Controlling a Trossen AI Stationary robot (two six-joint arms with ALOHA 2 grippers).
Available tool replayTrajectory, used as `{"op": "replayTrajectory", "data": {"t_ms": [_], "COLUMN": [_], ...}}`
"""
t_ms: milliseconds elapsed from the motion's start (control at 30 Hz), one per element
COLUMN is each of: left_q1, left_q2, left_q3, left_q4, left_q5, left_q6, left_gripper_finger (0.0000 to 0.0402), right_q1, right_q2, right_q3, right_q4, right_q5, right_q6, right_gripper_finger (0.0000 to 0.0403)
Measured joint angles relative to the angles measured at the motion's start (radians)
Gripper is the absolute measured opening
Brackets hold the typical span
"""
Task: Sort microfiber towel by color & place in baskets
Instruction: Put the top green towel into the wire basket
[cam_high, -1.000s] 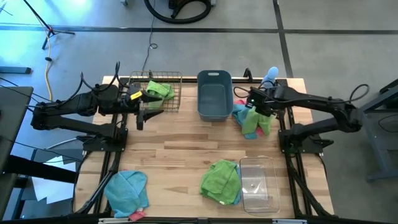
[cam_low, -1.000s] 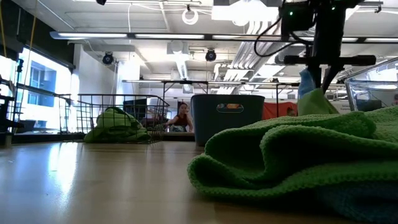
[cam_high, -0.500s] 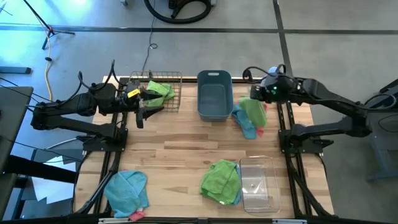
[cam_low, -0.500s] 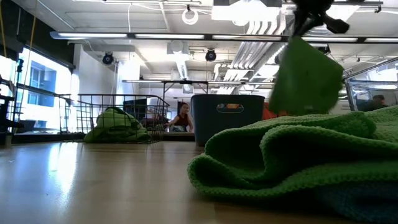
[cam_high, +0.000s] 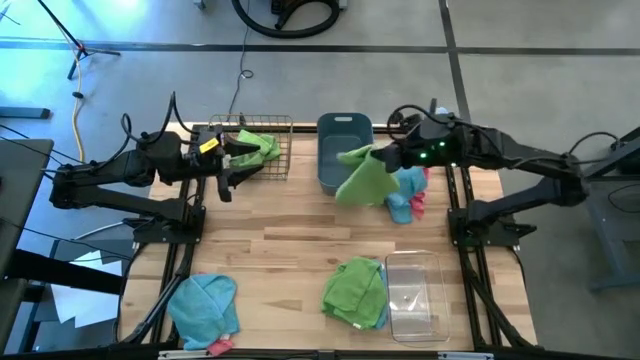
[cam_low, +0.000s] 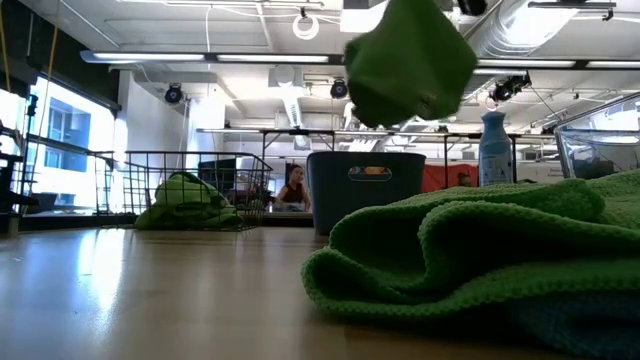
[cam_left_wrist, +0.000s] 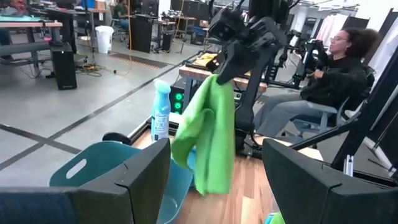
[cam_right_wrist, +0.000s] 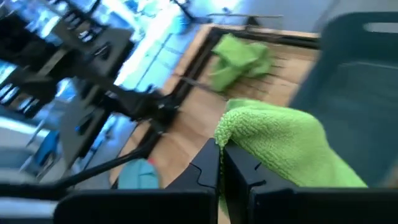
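The right claw (cam_high: 392, 157) is pressed tight on a green towel (cam_high: 362, 176) and holds it up in the air. The towel hangs down just beside the grey-blue tub (cam_high: 344, 152), on the side where the spray bottle (cam_low: 494, 148) stands. It is off the counter (cam_high: 290, 230).

The left claw (cam_high: 243, 160) is spread wide and holds nothing. It sits over the wire basket (cam_high: 262, 147), which is on the other side of the tub from the hanging towel. One green towel in the basket (cam_high: 257, 144) lies there already.

Near the tub, under the right arm, a blue towel (cam_high: 405, 190) and a pink towel (cam_high: 418, 203) lie in a heap on the counter.

Farther from the tub, at the near edge of the counter, sits the clear bin (cam_high: 414, 296). A green pile (cam_high: 355, 290) touches its side. Well apart from the tub, at the near corner on the left arm's side, lies another blue towel (cam_high: 203, 305) with a bit of pink under it.

A person (cam_left_wrist: 323, 81) sits on a chair past the counter.
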Motion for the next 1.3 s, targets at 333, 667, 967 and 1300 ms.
{"op": "replayTrajectory", "data": {"t_ms": [333,667,967,1300], "left_q1": [0.0,0.0,0.0,0.0], "left_q2": [-0.053,-0.078,-0.078,-0.079], "left_q3": [0.0,0.0,0.0,0.0], "left_q4": [0.02,0.08,0.08,0.08], "left_q5": [0.0,0.0,0.0,0.001], "left_q6": [-0.001,-0.002,-0.028,-0.028], "left_gripper_finger": [0.0241,0.0241,0.0241,0.0241], "right_q1": [0.02,-0.037,-0.106,-0.155], "right_q2": [0.241,0.452,0.569,0.682], "right_q3": [0.04,0.04,0.041,0.041], "right_q4": [0.395,0.865,1.092,1.321], "right_q5": [-0.109,-0.266,-0.305,-0.303], "right_q6": [-0.177,-0.23,-0.229,-0.224], "right_gripper_finger": [0.0,0.0,0.0,0.0]}}
